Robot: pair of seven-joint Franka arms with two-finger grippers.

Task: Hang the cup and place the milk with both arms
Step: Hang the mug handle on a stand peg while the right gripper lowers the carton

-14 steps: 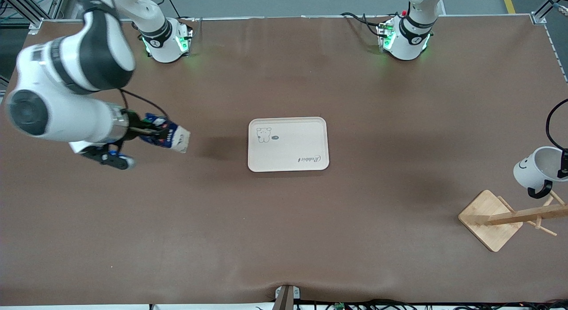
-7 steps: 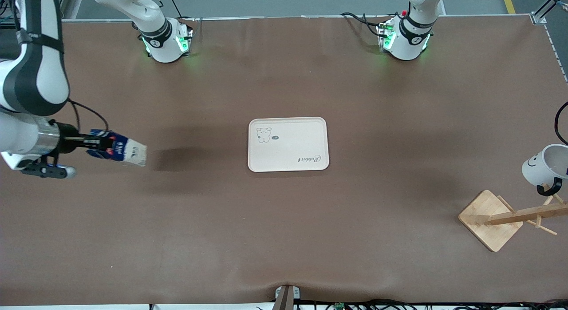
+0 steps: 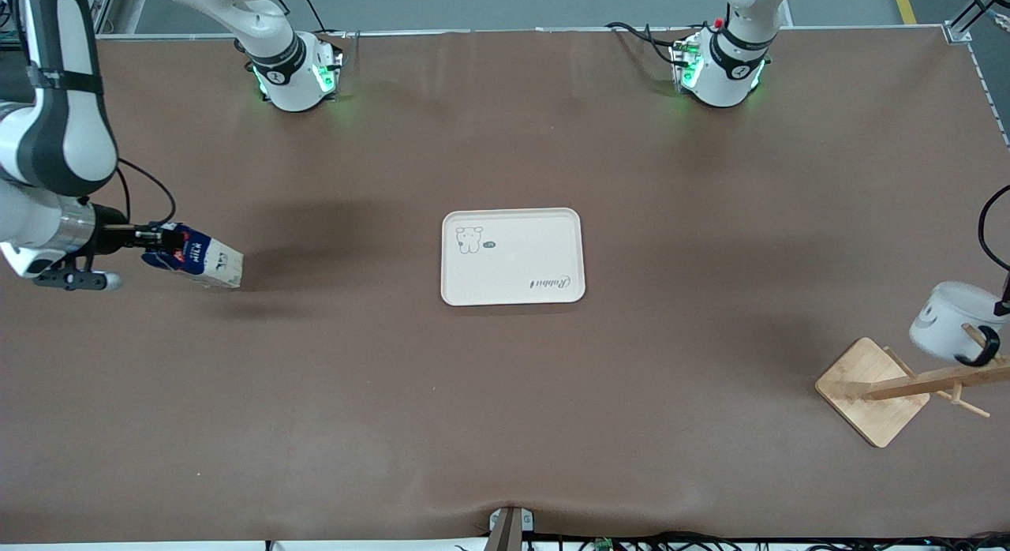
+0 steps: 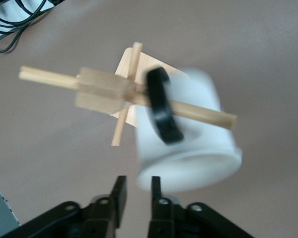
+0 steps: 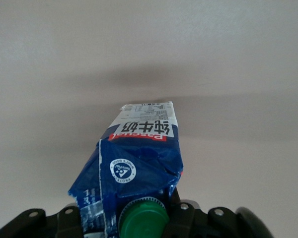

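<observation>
Holding the milk (image 3: pixel 193 257) in my right claw (image 3: pixel 154 237), clamped at the cap end, carton tilted with its base toward the tray (image 3: pixel 513 219). It is high over the table (image 3: pixel 505 425) near the right arm's edge, with clear room to the tray. The cup (image 3: pixel 943 328) has its handle over a peg of the rack (image 3: pixel 876 389) by the left arm's edge. My left claw (image 4: pixel 136 191) is parted, gripping nothing, just beside the cup.

White cup (image 3: pixel 944 330) blurred, black handle on peg; blue milk (image 3: pixel 193 257) tilted, held aloft.
</observation>
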